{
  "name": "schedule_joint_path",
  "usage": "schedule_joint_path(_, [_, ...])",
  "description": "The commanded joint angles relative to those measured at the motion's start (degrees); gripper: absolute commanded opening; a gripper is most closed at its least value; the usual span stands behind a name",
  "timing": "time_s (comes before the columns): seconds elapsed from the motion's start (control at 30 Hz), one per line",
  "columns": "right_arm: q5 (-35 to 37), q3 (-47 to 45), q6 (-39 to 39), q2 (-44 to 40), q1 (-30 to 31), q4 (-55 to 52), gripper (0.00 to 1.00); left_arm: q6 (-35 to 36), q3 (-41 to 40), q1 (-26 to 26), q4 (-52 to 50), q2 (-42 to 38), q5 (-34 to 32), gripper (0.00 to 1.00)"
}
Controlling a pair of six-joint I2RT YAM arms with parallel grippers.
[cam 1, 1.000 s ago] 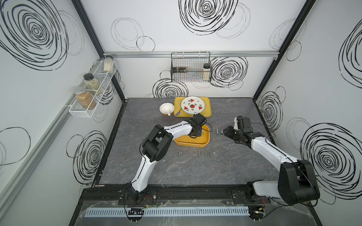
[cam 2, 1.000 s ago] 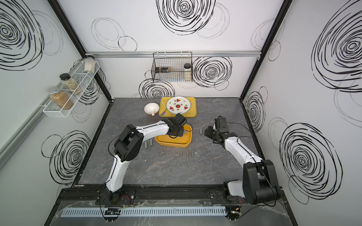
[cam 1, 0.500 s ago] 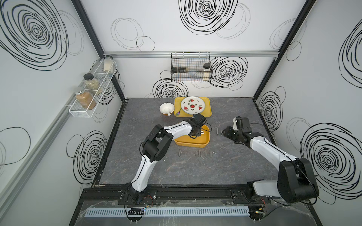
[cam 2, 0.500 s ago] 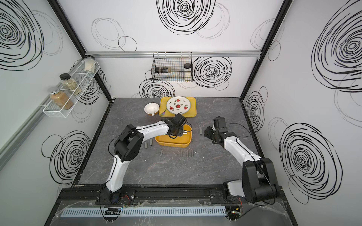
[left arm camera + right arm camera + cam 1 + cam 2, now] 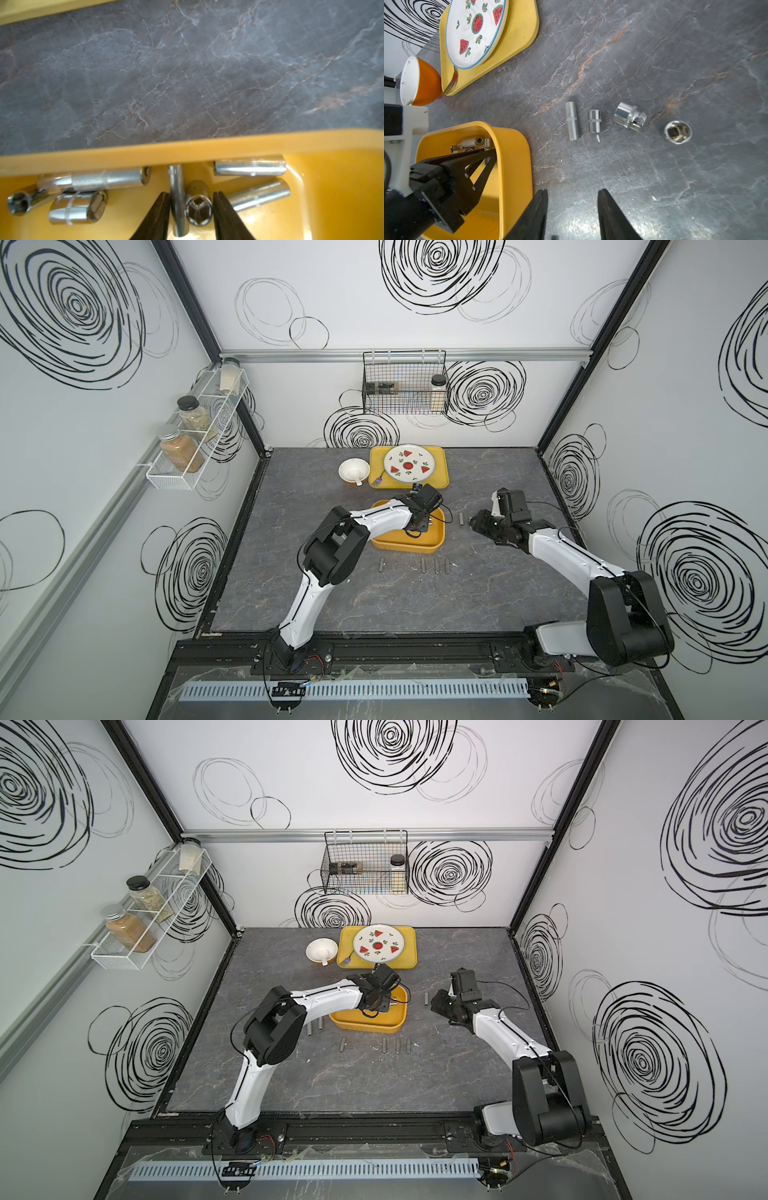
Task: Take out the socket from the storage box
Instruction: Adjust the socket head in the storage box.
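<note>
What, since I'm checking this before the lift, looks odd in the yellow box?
The left gripper straddles two sockets at once in the box: a thin socket and a hex-mouthed socket beside it. One pick may catch both.

Light's bright and even, coming from overhead, so both top views look sharp, with only faint soft shadows on the tabletop (image 5: 478, 605). The wide-angle lens stretches the walls (image 5: 104, 489) toward the corners. My left wrist view is the rough one: the storage box (image 5: 187, 149) rim is smeary, the sockets (image 5: 198, 209) throw hot chrome glints, and my left hand (image 5: 191, 195) is a dark out-of-focus blob. The right wrist view is crisp, with white glare on the tabletop near my right hand (image 5: 573, 190).
</note>
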Motion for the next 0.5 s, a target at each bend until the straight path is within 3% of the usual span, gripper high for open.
schedule_joint_path(0.0, [-0.1, 1.4, -0.3, 0.6, 0.4, 0.8, 0.44, 0.8, 1.8, -0.1, -1.0, -2.9, -1.7, 0.42])
schedule_joint_path(0.27, [-0.2, 1.5, -0.3, 0.9, 0.5, 0.8, 0.44, 0.5, 2.0, -0.5, -1.5, -4.1, -2.8, 0.47])
schedule_joint_path(0.47, [-0.1, 1.6, -0.4, 0.9, 0.6, 0.8, 0.44, 0.6, 2.3, -0.7, -1.0, -3.9, -1.1, 0.45])
